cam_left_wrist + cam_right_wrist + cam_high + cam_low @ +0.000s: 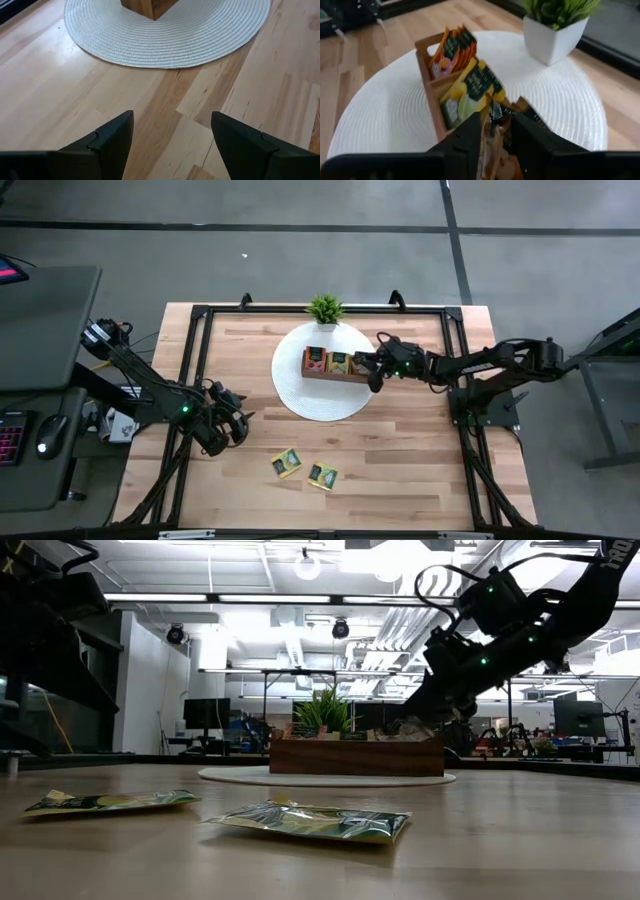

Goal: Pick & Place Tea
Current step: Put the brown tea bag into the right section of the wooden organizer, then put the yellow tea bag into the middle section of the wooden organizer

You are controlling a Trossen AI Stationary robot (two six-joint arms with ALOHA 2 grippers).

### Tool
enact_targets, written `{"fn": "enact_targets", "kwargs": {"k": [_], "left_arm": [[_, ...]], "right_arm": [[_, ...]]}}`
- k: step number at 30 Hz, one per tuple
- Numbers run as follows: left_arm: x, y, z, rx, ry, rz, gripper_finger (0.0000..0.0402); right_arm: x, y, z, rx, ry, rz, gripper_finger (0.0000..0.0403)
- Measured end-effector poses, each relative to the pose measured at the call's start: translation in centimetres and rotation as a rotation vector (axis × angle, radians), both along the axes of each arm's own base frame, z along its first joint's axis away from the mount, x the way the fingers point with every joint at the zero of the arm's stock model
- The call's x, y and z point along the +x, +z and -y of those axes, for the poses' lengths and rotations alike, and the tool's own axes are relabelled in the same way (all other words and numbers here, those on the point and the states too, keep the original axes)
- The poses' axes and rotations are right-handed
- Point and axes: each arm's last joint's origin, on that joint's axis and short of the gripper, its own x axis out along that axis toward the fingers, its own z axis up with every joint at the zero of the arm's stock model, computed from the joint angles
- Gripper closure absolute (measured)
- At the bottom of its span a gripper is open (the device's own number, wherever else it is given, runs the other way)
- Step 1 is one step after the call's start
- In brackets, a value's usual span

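Two green-yellow tea sachets (286, 463) (322, 475) lie flat on the wooden table, and show in the low view as sachets (110, 802) (315, 822). The brown wooden tray (338, 364) stands on a round white mat (300, 395). Red-orange sachets (452, 47) stand in its left compartment and yellow-green ones (470, 90) in the middle one. My right gripper (495, 120) (375, 375) is over the tray's right end, part open around a tea sachet. My left gripper (172, 120) (238, 427) hangs open over bare table near the mat's left edge. My right gripper has a brownish-yellow tea sachet with a dark label (493, 112) between its two fingers. The fingers (470, 132) come slanting down from the table's right side. The sachet stands on edge over the tray's right compartment (525, 107); I cannot tell whether its lower end rests there.
A small green plant in a white pot (325, 310) (555, 30) stands on the mat's far edge, just behind the tray. A black frame (200, 315) runs around the table. Bare wood lies between the mat and the two loose sachets.
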Motion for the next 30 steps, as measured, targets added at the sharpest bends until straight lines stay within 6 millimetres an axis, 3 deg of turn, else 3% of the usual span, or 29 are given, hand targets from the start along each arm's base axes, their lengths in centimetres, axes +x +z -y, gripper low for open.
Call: {"fn": "enact_targets", "kwargs": {"k": [5,14,23,30], "left_arm": [[0.0,0.0,0.0,0.0,0.0,-0.002,0.0138],[0.0,0.0,0.0,-0.006,-0.003,-0.007,0.0138],[0.0,-0.1,0.1,-0.019,-0.011,-0.019,0.0138],[0.0,0.0,0.1,-0.022,-0.011,-0.016,0.0138]], "right_arm": [[0.2,0.4,0.1,-0.031,-0.006,0.037,0.0279],[0.1,0.6,0.1,-0.037,-0.017,0.051,0.0277],[-0.5,3.3,0.1,-0.095,-0.076,0.176,0.0282],[-1.5,4.3,-1.0,0.139,0.022,0.223,0.0327]]}}
